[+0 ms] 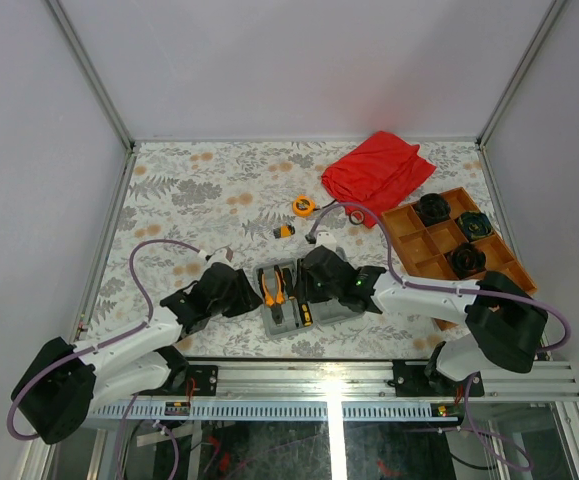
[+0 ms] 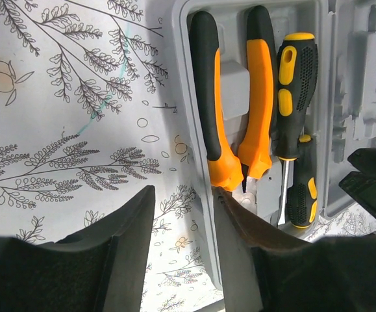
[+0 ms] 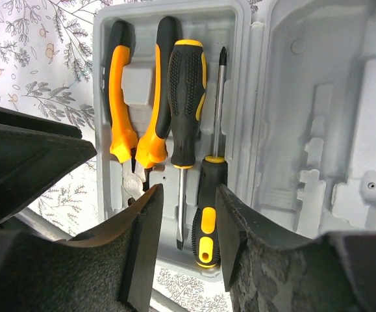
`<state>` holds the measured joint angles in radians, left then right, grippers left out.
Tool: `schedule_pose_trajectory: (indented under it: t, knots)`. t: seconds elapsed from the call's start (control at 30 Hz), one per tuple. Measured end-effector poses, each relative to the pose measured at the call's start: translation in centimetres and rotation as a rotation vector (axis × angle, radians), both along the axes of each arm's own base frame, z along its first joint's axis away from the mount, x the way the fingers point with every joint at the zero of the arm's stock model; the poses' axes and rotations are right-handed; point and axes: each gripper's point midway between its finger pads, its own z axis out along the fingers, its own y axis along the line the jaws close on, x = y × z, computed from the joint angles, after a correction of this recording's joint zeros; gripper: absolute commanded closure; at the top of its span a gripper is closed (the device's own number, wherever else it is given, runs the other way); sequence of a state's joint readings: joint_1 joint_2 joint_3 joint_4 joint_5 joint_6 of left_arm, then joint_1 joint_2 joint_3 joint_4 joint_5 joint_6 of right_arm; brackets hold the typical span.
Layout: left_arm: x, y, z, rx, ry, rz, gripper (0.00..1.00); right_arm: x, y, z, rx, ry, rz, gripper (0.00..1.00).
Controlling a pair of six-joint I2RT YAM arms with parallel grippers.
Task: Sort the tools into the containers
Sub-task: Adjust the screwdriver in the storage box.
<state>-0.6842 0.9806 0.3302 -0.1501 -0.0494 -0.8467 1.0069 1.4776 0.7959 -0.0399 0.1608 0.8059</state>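
Observation:
The containers, two grey trays joined as one case (image 1: 281, 322), lie at the table's near middle. In the left tray (image 3: 104, 78) rest orange-handled pliers (image 3: 136, 104) and two screwdrivers: one tip-down (image 3: 186, 97), one tip-up (image 3: 208, 208). The right tray (image 3: 317, 130) holds no tools. My right gripper (image 3: 188, 240) hovers open over the near screwdriver handle and the other's shaft. My left gripper (image 2: 184, 240) stands open astride the tray's left rim (image 2: 194, 188), by the pliers (image 2: 230, 97). A round tape measure (image 1: 303, 205) and a small orange-black piece (image 1: 284, 231) lie on the cloth beyond the case.
A red cloth (image 1: 377, 170) is bunched at the back right. An orange-brown divided tray (image 1: 424, 245) with black round parts (image 1: 466, 258) sits at the right edge. Part of the right arm (image 2: 369, 179) shows close by in the left wrist view.

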Motion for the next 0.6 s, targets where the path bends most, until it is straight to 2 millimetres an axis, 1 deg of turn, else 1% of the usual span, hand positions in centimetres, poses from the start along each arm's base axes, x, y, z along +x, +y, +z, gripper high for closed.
schedule_pose_trajectory:
  t: [0.33, 0.5, 0.6]
  knots:
    - [0.0, 0.0, -0.2, 0.007, 0.004, -0.003, 0.64, 0.4, -0.5, 0.2, -0.054, -0.032, 0.038, 0.66]
    - [-0.1, 0.1, -0.3, 0.009, 0.006, -0.002, 0.64, 1.6, 1.1, 1.3, -0.067, -0.043, 0.060, 0.69]
    - [-0.1, 0.1, -0.3, 0.010, 0.007, -0.002, 0.64, 2.2, 1.9, 1.3, -0.077, -0.040, 0.075, 0.70]
